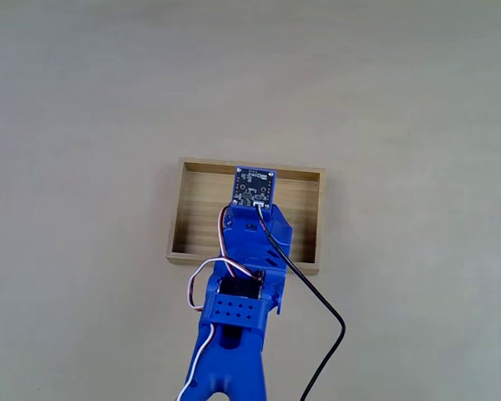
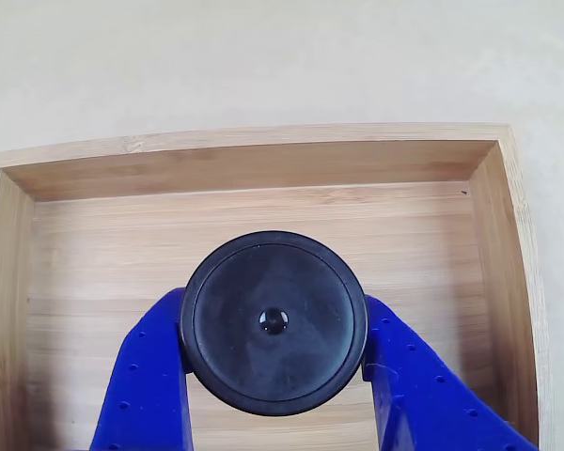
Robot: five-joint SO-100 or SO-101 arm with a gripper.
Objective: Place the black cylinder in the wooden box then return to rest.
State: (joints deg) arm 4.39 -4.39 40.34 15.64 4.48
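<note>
Black cylinder: clamped between blue fingers over wooden box floor. Risk: early release lets it bounce or roll.

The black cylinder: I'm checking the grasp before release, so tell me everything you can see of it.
The black cylinder appears in the other view as a round, matte black-grey disc face with a raised rim and a small glossy dimple at its centre. It looks like plastic or rubber. The blue fingers press its left and right sides, holding it above the wooden box floor, within the walls. Whether it touches the floor cannot be told.
</note>
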